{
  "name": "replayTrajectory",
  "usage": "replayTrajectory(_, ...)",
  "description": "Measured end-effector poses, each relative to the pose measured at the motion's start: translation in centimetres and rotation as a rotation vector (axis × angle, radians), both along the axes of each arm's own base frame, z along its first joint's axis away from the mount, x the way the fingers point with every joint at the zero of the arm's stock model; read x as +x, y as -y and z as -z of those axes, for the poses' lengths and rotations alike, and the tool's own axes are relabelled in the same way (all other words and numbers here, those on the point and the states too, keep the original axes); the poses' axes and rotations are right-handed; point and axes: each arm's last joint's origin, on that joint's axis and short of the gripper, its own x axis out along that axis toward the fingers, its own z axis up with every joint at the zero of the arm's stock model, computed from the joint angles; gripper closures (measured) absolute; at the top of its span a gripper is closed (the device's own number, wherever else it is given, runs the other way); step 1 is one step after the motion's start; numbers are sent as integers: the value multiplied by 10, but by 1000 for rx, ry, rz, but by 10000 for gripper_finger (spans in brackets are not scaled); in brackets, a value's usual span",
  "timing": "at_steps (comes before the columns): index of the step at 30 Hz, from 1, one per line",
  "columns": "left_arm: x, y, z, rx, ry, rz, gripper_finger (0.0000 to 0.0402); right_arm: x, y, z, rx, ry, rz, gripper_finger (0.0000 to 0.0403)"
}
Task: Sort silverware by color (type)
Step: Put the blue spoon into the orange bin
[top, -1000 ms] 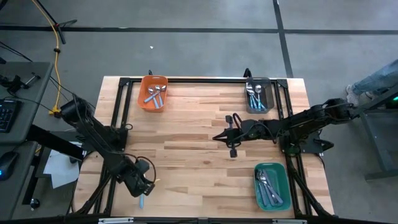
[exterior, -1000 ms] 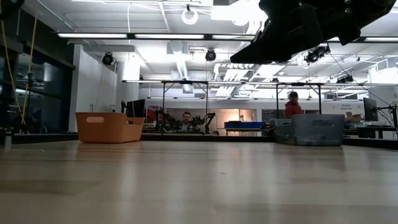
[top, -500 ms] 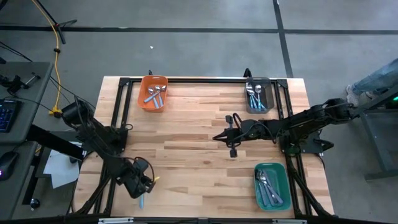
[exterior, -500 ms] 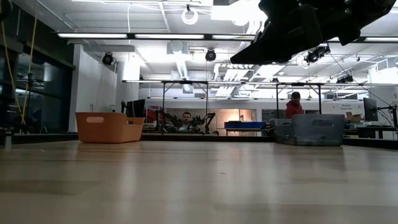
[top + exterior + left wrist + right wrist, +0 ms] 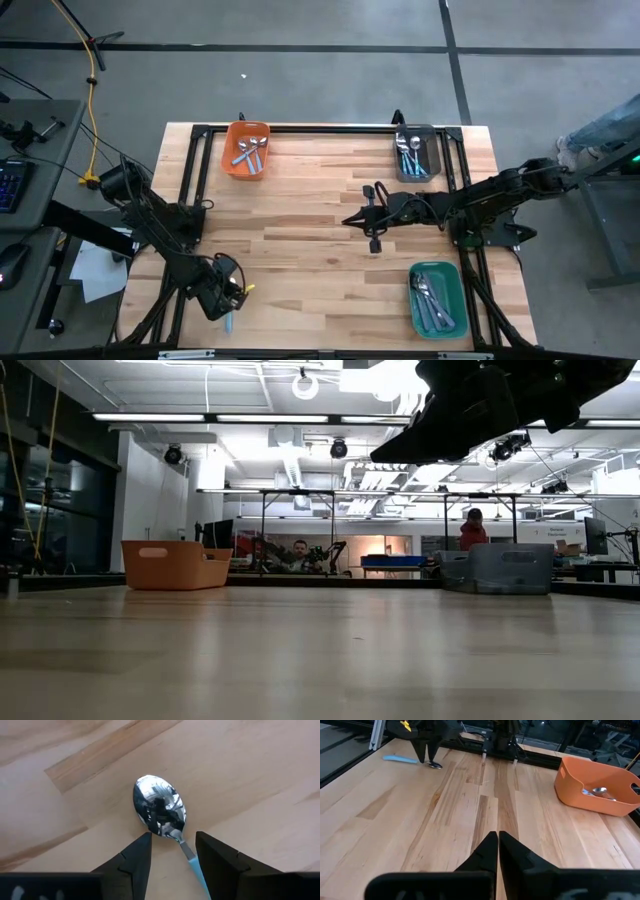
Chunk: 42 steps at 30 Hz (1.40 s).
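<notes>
Spoon (image 5: 161,814) with a shiny steel bowl and thin light-blue plastic handle lies flat on the wooden counter (image 5: 320,260) at the lower left of the high view. It looks light, stiff and slippery. The left hand (image 5: 173,851) has its fingers apart astride the narrow neck, likely the best hold; the right hand (image 5: 498,851), fingers together, waits mid-counter.

One light-blue-handled spoon (image 5: 160,815) lay flat near the table's front left corner, bowl up. More silverware sat binned: some (image 5: 249,152) at the back left, some (image 5: 410,153) at the back right, some (image 5: 431,297) at the front right.
</notes>
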Motion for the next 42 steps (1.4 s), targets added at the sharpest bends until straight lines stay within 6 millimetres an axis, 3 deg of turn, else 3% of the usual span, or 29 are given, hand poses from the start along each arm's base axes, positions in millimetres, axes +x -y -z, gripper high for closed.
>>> replayTrajectory(13,2,2,10,48,-23,63,266,0,0,0,0,-1,0,402)
replayTrajectory(18,2,-4,8,82,-38,147,312,0,0,0,0,0,0,402)
replayTrajectory(23,7,-11,8,121,-21,260,383,0,0,0,0,0,0,402)
replayTrajectory(27,16,-18,6,125,-20,330,391,0,0,0,0,0,0,402)
replayTrajectory(34,32,-46,-12,151,43,387,397,0,0,0,0,-1,0,402)
replayTrajectory(42,38,-108,-53,253,145,362,398,0,0,0,-1,-1,0,402)
